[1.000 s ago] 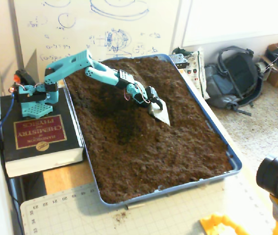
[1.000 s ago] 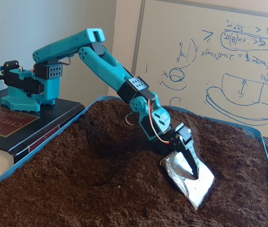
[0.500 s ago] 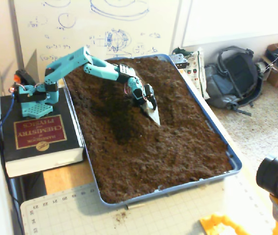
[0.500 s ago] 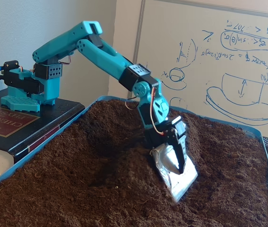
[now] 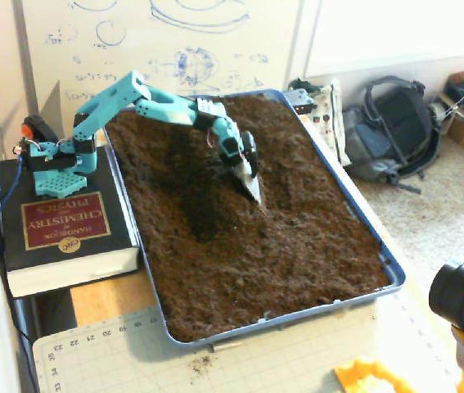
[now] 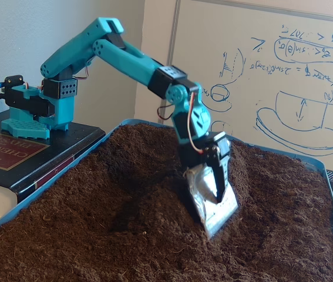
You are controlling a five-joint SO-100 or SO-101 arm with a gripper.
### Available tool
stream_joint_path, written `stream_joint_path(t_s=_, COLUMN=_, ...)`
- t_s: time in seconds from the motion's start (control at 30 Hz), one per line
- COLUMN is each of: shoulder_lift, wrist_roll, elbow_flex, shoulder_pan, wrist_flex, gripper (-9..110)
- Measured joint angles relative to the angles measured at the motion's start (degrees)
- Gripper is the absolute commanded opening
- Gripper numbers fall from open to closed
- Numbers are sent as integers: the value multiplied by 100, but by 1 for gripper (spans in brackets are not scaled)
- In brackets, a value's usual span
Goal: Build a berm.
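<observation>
Gripper: teal two-finger gripper [image 6: 213, 194] [image 5: 248, 170], pointing down near the middle of the tray, fingers pinched on a silvery foil-covered scoop blade.
Scoop blade: crinkled foil blade [image 6: 212, 200] [image 5: 252, 187], tilted, its lower tip touching the soil.
Book (left in the higher fixed view): thick black book [image 5: 64, 237] with a dark red cover panel, lying flat just outside the tray's left wall.
Arm base: teal base [image 5: 56, 164] [image 6: 34, 111] standing on the book's far end; the arm rises from it and reaches rightward over the soil.
Trough: darker, sunken strip of soil [image 5: 195, 196] [image 6: 137, 182] just left of the blade.
Berm: raised rounded ridge of loose dark brown soil [image 6: 260, 194] [image 5: 285, 176], right of the trough and around the blade, in the tray's far half.
Tray: blue-rimmed tray [image 5: 395, 274] [image 6: 330, 176] filled with soil.
Whiteboard: blue marker sketches [image 6: 295, 111] behind the tray.
Backpack (far right): grey backpack [image 5: 391, 127] on the floor.
</observation>
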Motion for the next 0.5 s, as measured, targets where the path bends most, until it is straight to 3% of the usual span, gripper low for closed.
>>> stream_joint_path(t_s=0.3, shoulder_lift=1266, wrist_roll=0, elbow_flex=0, shoulder_pan=185, wrist_flex=-26, gripper=0)
stream_joint_path(t_s=0.5, shoulder_lift=1450, wrist_roll=0, elbow_flex=53, shoulder_pan=439, wrist_flex=-1099, gripper=0)
